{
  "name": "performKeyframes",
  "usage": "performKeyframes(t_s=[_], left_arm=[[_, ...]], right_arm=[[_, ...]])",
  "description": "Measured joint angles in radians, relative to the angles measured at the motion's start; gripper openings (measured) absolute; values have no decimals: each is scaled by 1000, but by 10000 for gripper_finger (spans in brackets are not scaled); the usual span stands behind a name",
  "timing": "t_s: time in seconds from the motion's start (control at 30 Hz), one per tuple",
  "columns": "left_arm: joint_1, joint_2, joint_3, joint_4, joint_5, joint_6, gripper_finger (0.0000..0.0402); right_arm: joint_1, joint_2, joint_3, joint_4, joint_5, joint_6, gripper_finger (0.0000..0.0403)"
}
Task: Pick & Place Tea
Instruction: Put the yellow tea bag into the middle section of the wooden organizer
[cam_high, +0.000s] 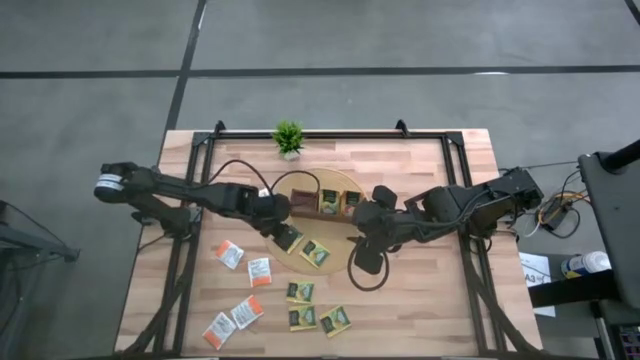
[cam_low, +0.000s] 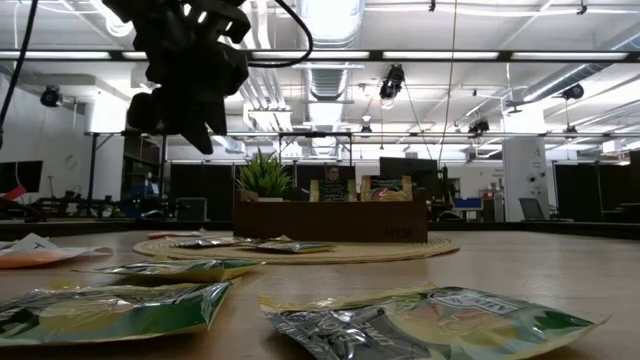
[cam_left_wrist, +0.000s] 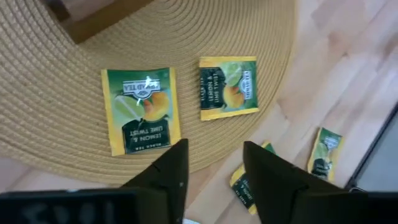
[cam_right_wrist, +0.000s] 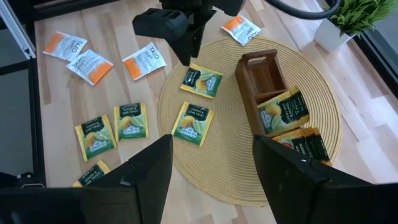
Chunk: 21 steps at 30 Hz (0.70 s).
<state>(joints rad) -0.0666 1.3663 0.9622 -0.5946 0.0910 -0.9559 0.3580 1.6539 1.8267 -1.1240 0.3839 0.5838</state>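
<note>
From overhead, the left gripper (cam_high: 281, 228) is hanging over the near-left edge of the round woven mat (cam_high: 345, 180), with one green-and-yellow sachet (cam_high: 289, 239) lying right beneath it and a second (cam_high: 315, 253) just beside, toward the right arm. The left arm is stretching in low from the bench's (cam_high: 420, 300) left side, elbow bent. The right gripper (cam_high: 367, 243) is waiting over the mat's right part, fingers spread and holding nothing. The compartment tray (cam_high: 325, 203) on the mat is already carrying green sachets; orange-and-white sachets (cam_high: 229, 254) and more green ones are lying loose on the bench.

From table height, the left gripper (cam_low: 185, 95) is hovering clear above the mat.

Through the left wrist, its fingers (cam_left_wrist: 171, 171) are standing parted and empty, the nearer sachet (cam_left_wrist: 140, 110) lying flat on the mat just ahead of them, long axis roughly along the camera's line of sight. The left arm is clearly the nearer one.

Through the right wrist, the left gripper (cam_right_wrist: 186, 46) is poised above that sachet (cam_right_wrist: 201, 81).
</note>
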Motion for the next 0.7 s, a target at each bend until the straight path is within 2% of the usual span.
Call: performKeyframes(t_s=[0.13, 0.23, 0.7], left_arm=[[0, 14, 0, -8, 5, -24, 197], [0, 29, 1, -10, 20, -70, 216], [-14, 114, 4, -70, 21, -139, 213]], right_arm=[[0, 0, 0, -1, 0, 0, 219], [0, 0, 0, -1, 0, 0, 219], [0, 0, 0, -1, 0, -7, 219]])
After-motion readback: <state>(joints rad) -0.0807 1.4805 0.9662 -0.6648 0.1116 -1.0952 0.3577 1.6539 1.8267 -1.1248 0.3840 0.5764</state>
